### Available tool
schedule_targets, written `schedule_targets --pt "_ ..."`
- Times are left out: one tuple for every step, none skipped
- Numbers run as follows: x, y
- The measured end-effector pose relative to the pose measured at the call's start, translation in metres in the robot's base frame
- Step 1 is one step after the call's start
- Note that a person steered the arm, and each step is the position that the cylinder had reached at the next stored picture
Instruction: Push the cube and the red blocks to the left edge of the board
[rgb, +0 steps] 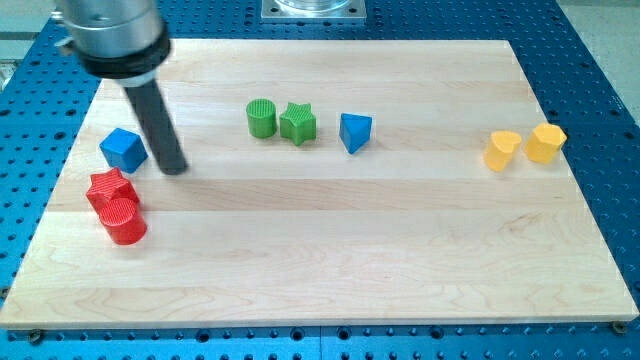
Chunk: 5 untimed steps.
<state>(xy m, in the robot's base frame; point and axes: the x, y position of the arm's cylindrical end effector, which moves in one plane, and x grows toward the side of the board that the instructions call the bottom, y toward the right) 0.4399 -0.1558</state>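
1. Tip position: my tip (176, 168) stood just to the view's right of the blue cube (123, 149), close beside it; contact could not be confirmed. It sat above and to the right of the two red blocks.
2. Hand: the arm carried no hand, only the dark rod, so there was nothing to be spread or pressed together.
3. Task items: the blue cube lay near the view's left edge of the bench (330, 280). The red star-shaped block (108, 188) and the red cylinder (125, 220) sat just below it, touching each other, also close to that edge.
4. Step in hand, as judged: the closing stage. All three items were already gathered at the left, yet a strip of bare wood remained between each and the edge.
5. Next move, as judged: a short leftward push on the cube from its right face, then the same on the red pair; a light stroke, lest a block slide off the bench.
6. Other items: a green cylinder (261, 118), green star (298, 123) and blue triangular block (354, 132) sat mid-bench toward the top; two yellow blocks (503, 151) (546, 143) lay far right. None obstructed the work.
7. Surroundings: pale wooden bench on a blue perforated base plate (600, 60); a metal mount showed at the top.
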Motion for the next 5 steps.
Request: schedule_targets --pt "-0.004 -0.04" --pt "0.0 -0.056" --pt "0.039 -0.069" --pt "0.065 -0.07" --pt "0.069 -0.068"
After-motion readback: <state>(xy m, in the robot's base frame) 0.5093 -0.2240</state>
